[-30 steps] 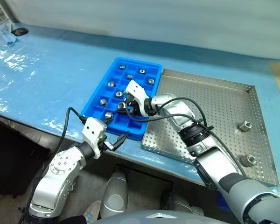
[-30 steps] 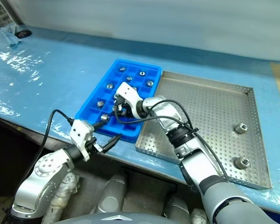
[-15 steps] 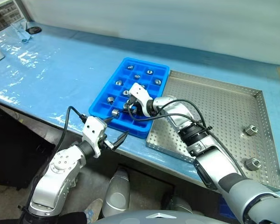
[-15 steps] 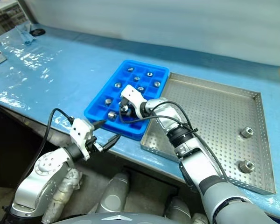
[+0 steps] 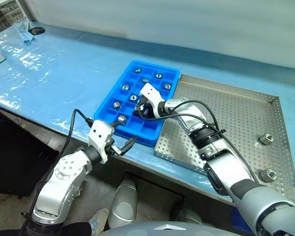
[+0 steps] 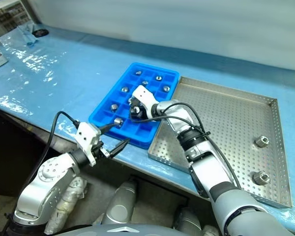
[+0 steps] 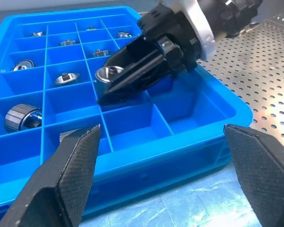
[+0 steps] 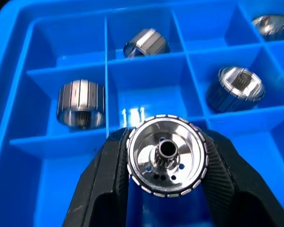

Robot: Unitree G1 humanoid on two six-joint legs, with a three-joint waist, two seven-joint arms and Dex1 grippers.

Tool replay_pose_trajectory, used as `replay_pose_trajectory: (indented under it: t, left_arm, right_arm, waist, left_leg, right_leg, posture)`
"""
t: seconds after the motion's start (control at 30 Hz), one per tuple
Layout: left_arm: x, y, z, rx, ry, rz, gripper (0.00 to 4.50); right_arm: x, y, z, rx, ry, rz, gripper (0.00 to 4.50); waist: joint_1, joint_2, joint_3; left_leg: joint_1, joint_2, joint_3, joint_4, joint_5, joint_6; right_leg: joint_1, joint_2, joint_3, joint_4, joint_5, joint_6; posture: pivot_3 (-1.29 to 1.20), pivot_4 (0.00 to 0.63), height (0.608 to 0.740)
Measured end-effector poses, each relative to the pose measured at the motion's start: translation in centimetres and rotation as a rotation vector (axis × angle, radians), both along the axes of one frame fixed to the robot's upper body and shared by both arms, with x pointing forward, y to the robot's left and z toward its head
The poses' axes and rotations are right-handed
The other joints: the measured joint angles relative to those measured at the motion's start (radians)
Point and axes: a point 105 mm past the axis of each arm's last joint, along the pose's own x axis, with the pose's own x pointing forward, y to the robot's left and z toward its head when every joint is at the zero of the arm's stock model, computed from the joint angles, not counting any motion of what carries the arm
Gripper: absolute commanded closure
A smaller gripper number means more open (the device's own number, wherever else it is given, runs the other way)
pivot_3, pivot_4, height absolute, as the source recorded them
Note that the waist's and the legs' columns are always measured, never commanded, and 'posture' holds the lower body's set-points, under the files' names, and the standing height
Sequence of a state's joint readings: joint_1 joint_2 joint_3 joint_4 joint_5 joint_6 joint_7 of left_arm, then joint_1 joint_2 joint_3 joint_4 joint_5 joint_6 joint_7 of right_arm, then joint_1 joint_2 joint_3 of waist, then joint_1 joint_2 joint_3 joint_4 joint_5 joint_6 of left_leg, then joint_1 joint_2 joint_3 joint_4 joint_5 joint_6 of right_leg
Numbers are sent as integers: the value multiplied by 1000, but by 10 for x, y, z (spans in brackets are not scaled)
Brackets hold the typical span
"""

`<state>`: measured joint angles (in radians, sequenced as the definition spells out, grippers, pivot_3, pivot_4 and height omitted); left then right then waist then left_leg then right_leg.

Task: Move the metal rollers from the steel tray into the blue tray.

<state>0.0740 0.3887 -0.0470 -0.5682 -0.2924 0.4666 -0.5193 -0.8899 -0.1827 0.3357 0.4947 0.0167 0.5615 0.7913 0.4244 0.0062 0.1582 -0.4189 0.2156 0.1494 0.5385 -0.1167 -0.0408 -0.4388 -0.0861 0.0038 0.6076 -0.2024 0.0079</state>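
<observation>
**Rollers: one held over the blue tray**

The right pincer [image 8: 166, 189] is squeezed tight on one shiny metal roller [image 8: 166, 161], a finger pressing each side. It holds the roller just above a square pocket in the blue tray [image 5: 119, 88].

Other metal rollers [image 5: 122, 118] sit in pockets of the blue tray, one to a pocket. Some pockets near the pincer have nothing in them.

The steel tray [image 5: 221, 101] lies right beside the blue tray, on its right side, touching it. Two rollers [image 5: 266, 174] lie in it, far from the blue tray.

The left pincer [image 5: 122, 139] is spread wide and holds nothing. It hangs by the blue tray's near edge, at the rim of the desk [image 5: 54, 83].
</observation>
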Motion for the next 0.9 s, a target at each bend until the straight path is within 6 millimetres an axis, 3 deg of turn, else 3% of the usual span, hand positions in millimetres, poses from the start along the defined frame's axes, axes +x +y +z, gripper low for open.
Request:
replay_pose_trajectory:
  t: [0.03,0.1,0.2,0.3,0.43,0.5,0.6,0.77,0.87,0.9]
  left_arm:
    - [1,0,0,1,-2,-1,112]
    - [2,-1,3,5,-12,-8,112]
    - [9,-5,4,70,-28,-45,112]
    - [19,-11,7,109,-53,-62,112]
    - [37,-21,16,62,-62,-84,112]
    - [46,-41,23,20,-66,-158,112]
    - [53,-62,25,-16,-54,-246,112]
    - [67,-85,24,-37,-47,-335,112]
    - [71,-100,28,-45,-66,-393,112]
    - [71,-102,30,-46,-71,-403,112]
  right_arm:
    - [0,-1,0,-4,-2,1,2857]
    - [1,-1,0,-11,-10,-2,2088]
    - [1,-1,1,28,-14,-17,1394]
    - [7,-3,12,168,-13,-94,1394]
    - [24,-34,47,363,-73,-279,1394]
    - [30,-66,66,463,-122,-420,1394]
    - [30,-127,72,487,-181,-641,1394]
    - [4,-236,45,343,-202,-1036,1394]
    - [-22,-287,27,249,-165,-1228,1394]
    - [-26,-294,24,238,-154,-1253,1394]
  waist:
    - [0,0,0]
    - [0,0,0]
    - [-2,0,0]
    - [-10,1,1]
    - [-21,3,1]
    - [-32,3,1]
    - [-68,2,1]
    - [-176,3,1]
    - [-261,3,1]
    - [-277,3,1]
  left_leg:
    - [1,0,0,0,0,0]
    - [1,0,0,0,0,0]
    - [2,1,0,0,0,0]
    - [3,1,0,0,1,-1]
    - [3,0,1,2,2,-3]
    - [3,-1,1,4,2,-3]
    - [2,-2,2,6,3,-4]
    - [-1,-3,3,6,6,-9]
    - [-1,-4,4,5,5,-7]
    - [-1,-4,4,5,5,-7]
  right_leg:
    - [0,0,0,0,0,0]
    - [1,0,0,0,0,0]
    - [1,1,0,1,0,0]
    - [0,1,0,3,1,-1]
    - [2,0,1,5,1,-1]
    - [2,-1,1,6,1,-1]
    - [3,-2,1,6,2,0]
    - [1,-2,1,5,7,1]
    - [0,-1,-1,2,8,-1]
    - [0,-1,-1,1,8,-1]
  posture:
    - [584,150,740]
    - [584,150,740]
    - [537,150,740]
    - [443,150,740]
    - [296,150,740]
    - [246,150,740]
    - [134,150,740]
    - [15,150,740]
    - [-16,150,740]
    - [-37,150,740]
